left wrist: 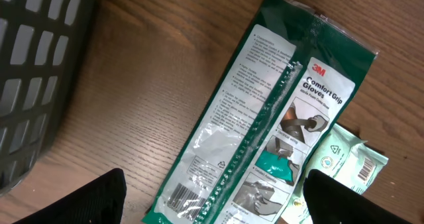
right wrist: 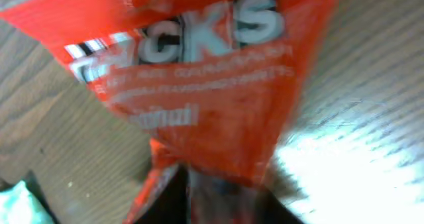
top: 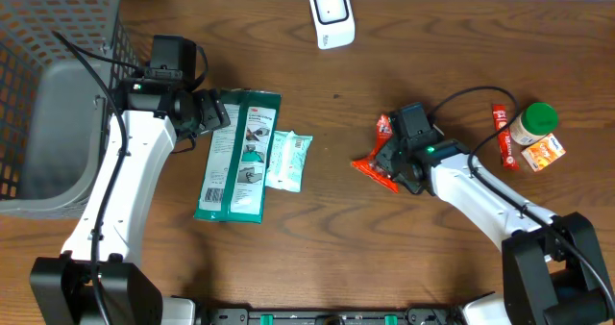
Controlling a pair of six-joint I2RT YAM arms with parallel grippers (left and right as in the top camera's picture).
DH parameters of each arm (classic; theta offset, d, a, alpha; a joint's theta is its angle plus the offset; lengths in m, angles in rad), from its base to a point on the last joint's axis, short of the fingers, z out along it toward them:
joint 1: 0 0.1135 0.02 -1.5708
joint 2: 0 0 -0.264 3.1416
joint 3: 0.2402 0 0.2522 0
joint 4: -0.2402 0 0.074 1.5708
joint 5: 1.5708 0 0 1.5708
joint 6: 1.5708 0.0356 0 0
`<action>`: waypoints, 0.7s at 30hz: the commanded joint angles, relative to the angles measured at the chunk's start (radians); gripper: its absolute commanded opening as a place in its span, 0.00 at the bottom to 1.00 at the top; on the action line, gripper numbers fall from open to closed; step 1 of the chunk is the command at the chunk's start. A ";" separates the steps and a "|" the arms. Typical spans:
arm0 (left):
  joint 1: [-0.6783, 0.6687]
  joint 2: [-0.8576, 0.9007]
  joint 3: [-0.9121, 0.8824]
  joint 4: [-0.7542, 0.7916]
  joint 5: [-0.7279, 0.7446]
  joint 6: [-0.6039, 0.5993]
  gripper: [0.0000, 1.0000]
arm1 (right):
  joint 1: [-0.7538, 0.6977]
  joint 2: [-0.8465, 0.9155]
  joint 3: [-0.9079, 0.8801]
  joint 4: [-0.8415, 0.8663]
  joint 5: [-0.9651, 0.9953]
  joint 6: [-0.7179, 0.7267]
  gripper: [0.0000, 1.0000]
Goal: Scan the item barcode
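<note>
Red snack packet (right wrist: 199, 91) pinched in the right gripper (top: 395, 162), right of centre on the surface (top: 327, 258); white scanner (top: 332, 15), top centre, well apart. Left gripper (left wrist: 212, 207) gapes wide above glove pack (left wrist: 265, 118). Scan apparently still to come.

The table (top: 384, 248) is shiny, grained wood. The glove packet (left wrist: 265, 118) and red wrapper (right wrist: 199, 105) are glossy, crinkled plastic film.
</note>
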 commanded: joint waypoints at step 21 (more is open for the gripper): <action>0.004 -0.004 0.016 -0.003 -0.013 0.005 0.86 | 0.075 -0.049 0.684 -0.479 0.063 -0.581 0.01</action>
